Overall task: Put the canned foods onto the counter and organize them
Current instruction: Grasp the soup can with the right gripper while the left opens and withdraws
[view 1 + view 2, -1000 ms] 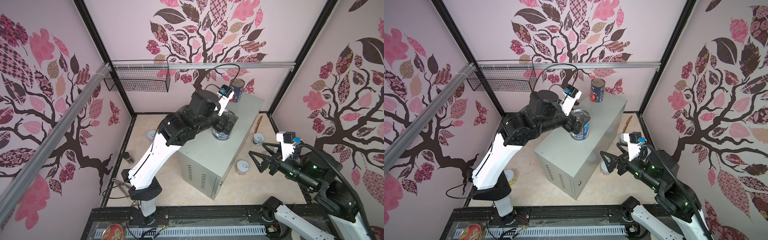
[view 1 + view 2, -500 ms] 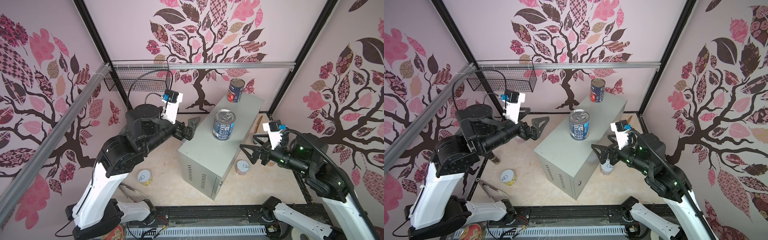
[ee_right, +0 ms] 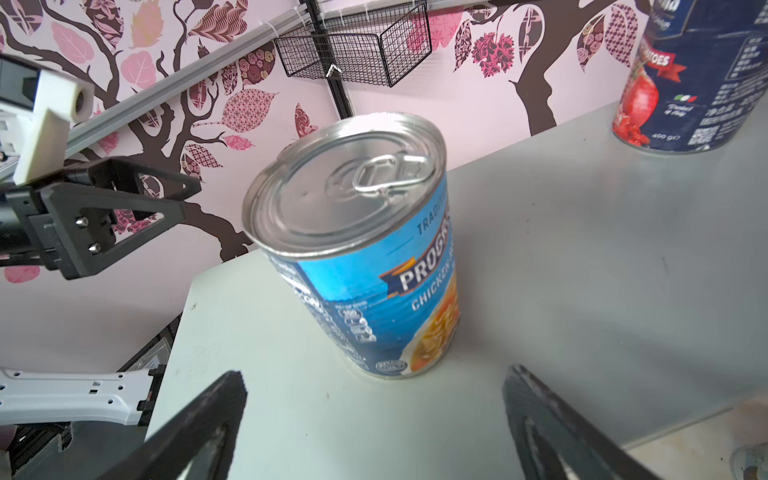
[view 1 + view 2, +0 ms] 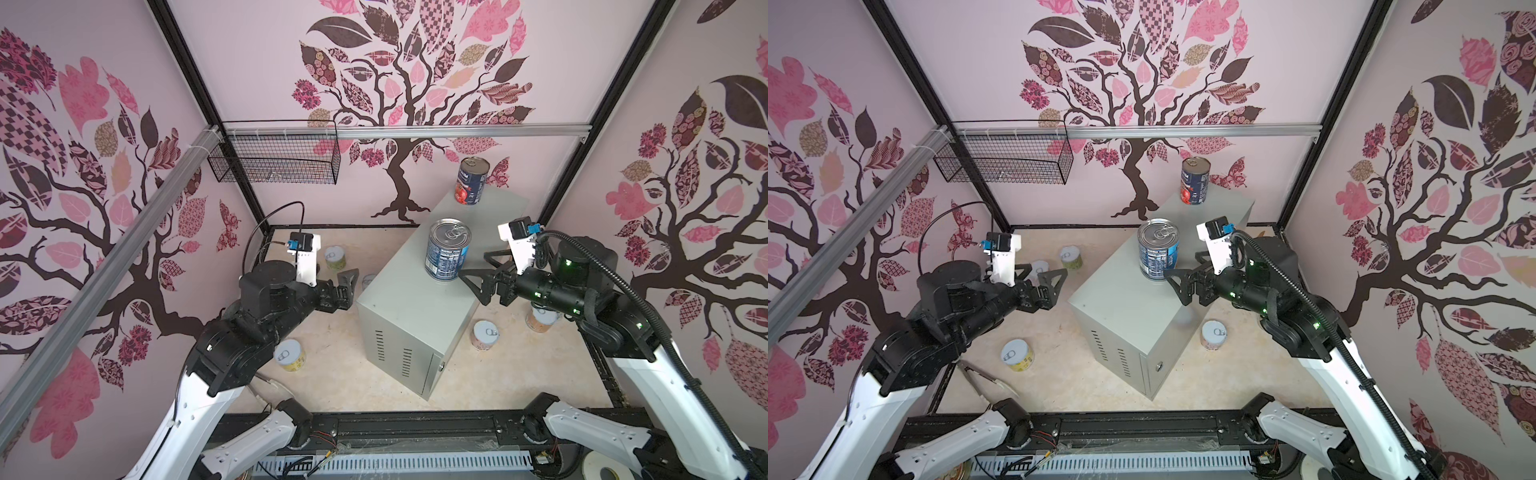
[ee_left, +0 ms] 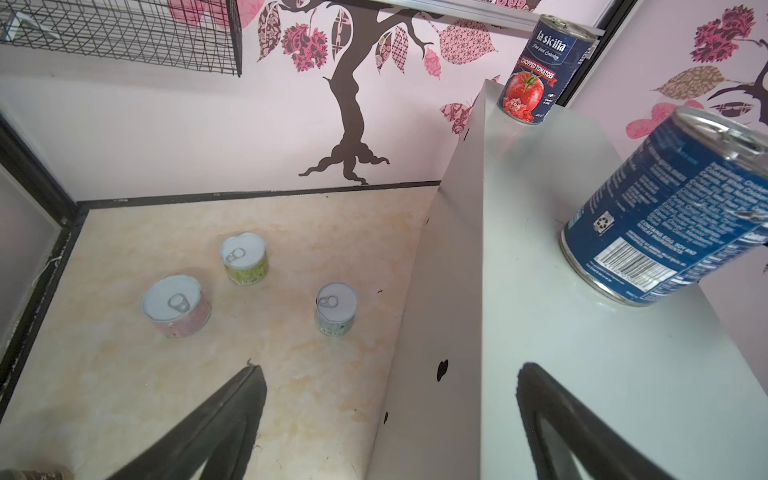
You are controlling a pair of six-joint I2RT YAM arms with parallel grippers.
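Left gripper (image 4: 1044, 274) and right gripper (image 4: 473, 266) both wide open, empty. Soup can (image 4: 448, 249) mid-counter (image 4: 415, 316), tomato can (image 4: 472, 182) at far end. Short cans (image 4: 291, 355) on floor. Probably rigid, slick, heavyish: clamp mid-wall.

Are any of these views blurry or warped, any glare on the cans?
Right wrist view: blue soup can sharp, mild sheen on its lid. Left wrist view: it leans, warped at the edge. Both top views: even light, soft shadows.
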